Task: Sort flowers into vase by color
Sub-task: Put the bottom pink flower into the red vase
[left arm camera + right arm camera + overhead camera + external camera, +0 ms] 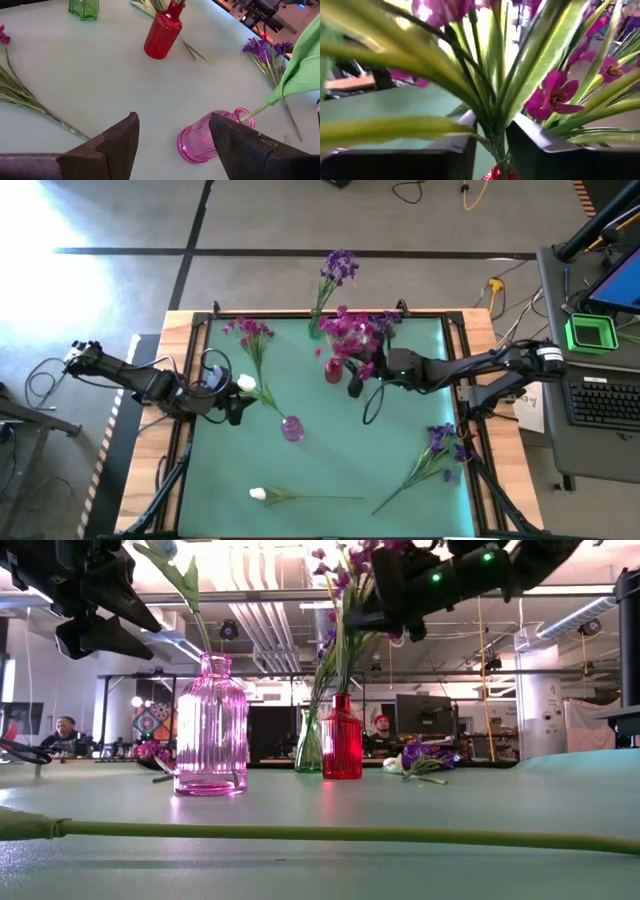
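Note:
Magenta flowers (355,332) stand in a red vase (333,370). My right gripper (492,145) reaches in from the table's right and is shut on their stems. A white flower (245,384) leans in a pink vase (205,140), its stem in the vase's mouth. My left gripper (172,137) hovers open on the table's left side of that vase, with nothing between its fingers. A purple flower (340,266) stands in a green vase (316,328). Lying flat on the mat are a magenta flower (250,332), purple flowers (440,445) and a white flower (258,494). My right gripper pinches the bunched green stems (495,132) of the magenta flowers between its two fingers, just above the red vase's mouth (495,173). The fingers come in level from the table's right side and lie across the stems. The flowers stand upright in the vase.
The green mat (330,465) has a raised frame around it. A desk with a keyboard and a green box (590,332) stands off the table's right. The lying white flower's stem (300,833) runs along the near edge.

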Available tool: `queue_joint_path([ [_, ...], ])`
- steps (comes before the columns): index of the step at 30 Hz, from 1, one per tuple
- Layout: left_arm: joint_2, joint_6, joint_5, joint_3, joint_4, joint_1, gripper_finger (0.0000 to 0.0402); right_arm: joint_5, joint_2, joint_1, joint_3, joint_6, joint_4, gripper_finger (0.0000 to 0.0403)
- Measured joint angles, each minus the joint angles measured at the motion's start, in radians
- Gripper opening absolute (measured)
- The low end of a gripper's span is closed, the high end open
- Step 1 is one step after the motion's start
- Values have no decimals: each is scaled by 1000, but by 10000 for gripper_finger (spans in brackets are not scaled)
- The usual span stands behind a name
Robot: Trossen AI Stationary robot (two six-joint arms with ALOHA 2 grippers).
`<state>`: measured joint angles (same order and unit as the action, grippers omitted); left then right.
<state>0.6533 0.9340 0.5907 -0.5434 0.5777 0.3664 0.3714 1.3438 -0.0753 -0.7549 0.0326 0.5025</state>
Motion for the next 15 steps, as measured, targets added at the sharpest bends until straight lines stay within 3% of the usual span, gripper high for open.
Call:
queue_joint_path([
  [5,2,-5,2,0,0,0,231,29,20,-4,-45,-3,-59,20],
  [15,0,-5,-14,0,9,0,231,59,27,-11,-69,38,-121,27],
])
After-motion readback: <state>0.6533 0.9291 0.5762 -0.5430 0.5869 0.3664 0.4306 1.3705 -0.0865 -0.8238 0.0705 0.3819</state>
